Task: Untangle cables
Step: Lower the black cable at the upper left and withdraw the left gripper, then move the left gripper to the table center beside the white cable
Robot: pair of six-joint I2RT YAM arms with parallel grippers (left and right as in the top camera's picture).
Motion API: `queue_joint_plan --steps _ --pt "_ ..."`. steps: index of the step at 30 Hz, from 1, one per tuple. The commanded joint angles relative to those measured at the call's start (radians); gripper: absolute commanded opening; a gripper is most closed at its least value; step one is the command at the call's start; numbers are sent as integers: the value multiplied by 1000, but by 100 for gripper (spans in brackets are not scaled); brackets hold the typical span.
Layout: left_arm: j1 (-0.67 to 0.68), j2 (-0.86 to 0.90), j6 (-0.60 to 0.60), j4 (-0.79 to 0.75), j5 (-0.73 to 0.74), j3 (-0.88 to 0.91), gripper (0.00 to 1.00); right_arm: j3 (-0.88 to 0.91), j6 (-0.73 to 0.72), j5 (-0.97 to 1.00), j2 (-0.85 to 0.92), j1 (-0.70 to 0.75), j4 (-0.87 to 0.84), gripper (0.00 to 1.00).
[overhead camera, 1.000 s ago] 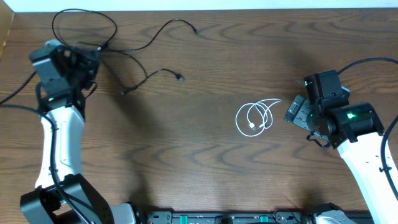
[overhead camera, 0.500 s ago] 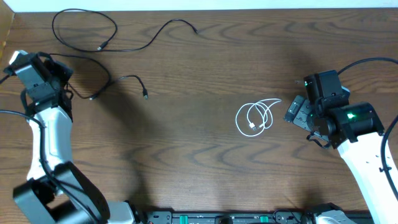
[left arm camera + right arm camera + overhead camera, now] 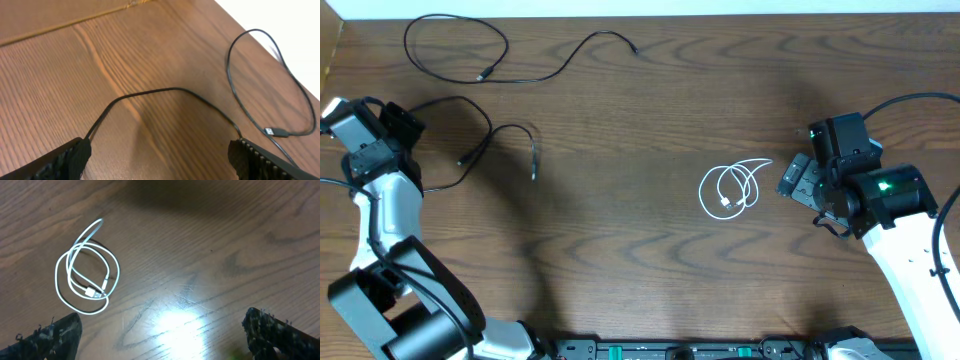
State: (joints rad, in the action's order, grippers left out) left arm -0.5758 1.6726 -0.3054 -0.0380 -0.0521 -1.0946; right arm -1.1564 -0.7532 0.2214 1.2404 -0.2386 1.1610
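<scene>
Right gripper (image 3: 162,325) jaws are gaping wide, empty, beside the white cable (image 3: 730,188) lying coiled at 3 o'clock. Left gripper (image 3: 160,152) jaws are also standing wide, gripping nothing, over the near black cable (image 3: 515,126) at 9. Far black cable (image 3: 610,35) is trailing at 11. All three are lying apart, so the task is looking nearly done.

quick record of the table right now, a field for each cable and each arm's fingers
white cable: coiled, right of centre, near right fingers
upper black cable: spread along far side, apart from the others
lower black cable: loose arc by left fingers, not gripped
left fingers: open
right fingers: open, empty
tangle: none visible
</scene>
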Motion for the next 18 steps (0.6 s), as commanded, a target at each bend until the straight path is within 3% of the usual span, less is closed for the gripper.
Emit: queue_joint_plan --steps 1,6,7,11,13,18 --pt "-1 -73 31 -2 -5 -16 92 -5 7 19 -10 4 1 99" --pt "-1 -129 -46 60 215 -16 93 -5 7 19 -10 4 1 99" --pt "3 -137 -97 84 378 -16 93 -5 7 19 -10 4 1 99" --pt "60 -127 -168 141 713 -16 93 -5 7 19 -10 4 1 99" --pt "118 -124 -167 223 782 -16 93 -5 7 19 -10 4 1 99" --pt "330 -124 -53 422 752 -6 93 -5 7 19 -10 4 1 99"
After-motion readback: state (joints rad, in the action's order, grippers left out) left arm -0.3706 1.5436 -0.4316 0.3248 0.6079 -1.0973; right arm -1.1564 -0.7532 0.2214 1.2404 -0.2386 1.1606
